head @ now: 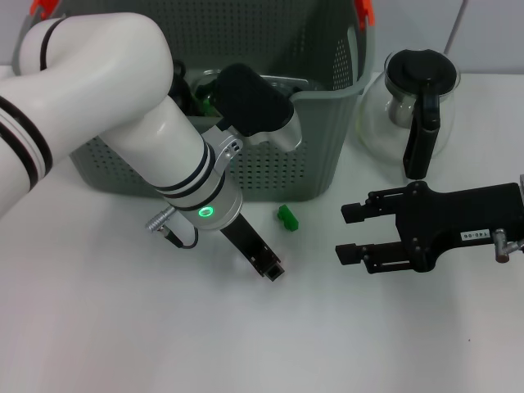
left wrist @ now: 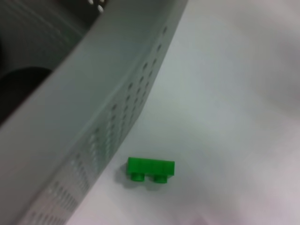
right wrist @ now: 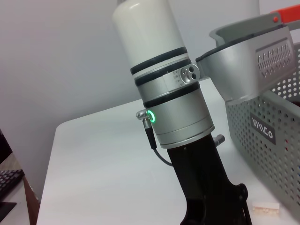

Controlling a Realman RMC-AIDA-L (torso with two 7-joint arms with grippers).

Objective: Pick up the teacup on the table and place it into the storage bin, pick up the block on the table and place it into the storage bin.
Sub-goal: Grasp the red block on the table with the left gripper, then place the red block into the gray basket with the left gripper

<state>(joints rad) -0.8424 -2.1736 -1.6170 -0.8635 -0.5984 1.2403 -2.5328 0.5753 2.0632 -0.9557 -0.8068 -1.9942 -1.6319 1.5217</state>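
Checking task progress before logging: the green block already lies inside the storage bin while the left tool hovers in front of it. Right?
Not quite. The green block lies on the table just outside the storage bin, as the head view shows. The left tool is in front of the bin.

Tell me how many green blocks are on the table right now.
1. The green block lies on the white table just in front of the storage bin, apart from its wall, between the left gripper and right gripper. Others may be hidden behind the left arm.

The table (head: 123, 327) is white and smooth. Behind its far edge stands a plain pale wall (right wrist: 56, 56). Past one table corner, something dark (right wrist: 9, 187) sits low down. Soft light falls everywhere.
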